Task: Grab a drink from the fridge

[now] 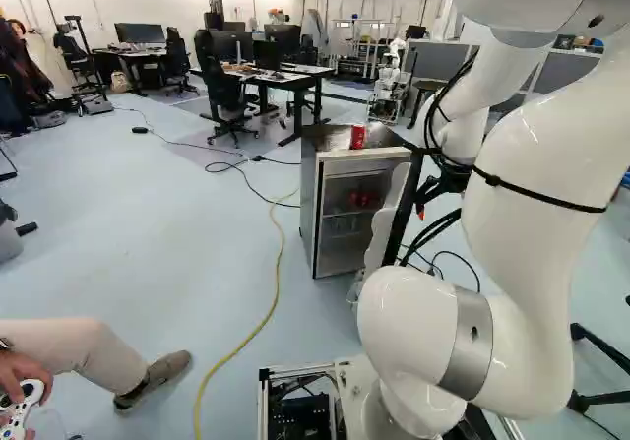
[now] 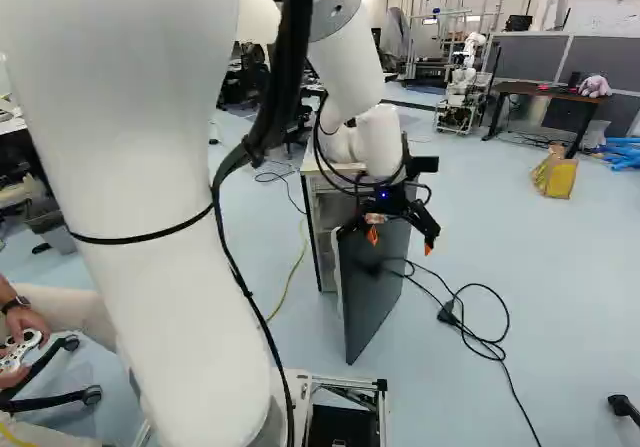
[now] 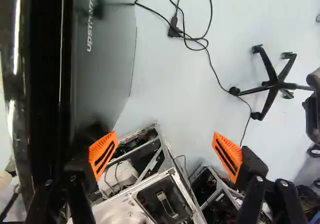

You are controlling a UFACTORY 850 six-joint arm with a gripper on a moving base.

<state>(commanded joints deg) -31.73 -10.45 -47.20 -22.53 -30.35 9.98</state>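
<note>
Here, end effector point(image 2: 400, 242) released, 2 fingers point(image 3: 103, 154) apart; 1 can point(image 1: 357, 137) atop 1 fridge point(image 1: 309, 199).

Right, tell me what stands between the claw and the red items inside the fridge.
The swung-open door. The left base view shows it between the claw and the red items inside the fridge.

The fridge point(image 1: 308, 199) stands upright on the floor point(image 2: 520, 297), dark door point(image 2: 375, 287) open; a red can point(image 1: 358, 137) stands on top, red drinks point(image 1: 364, 201) sit inside.
</note>
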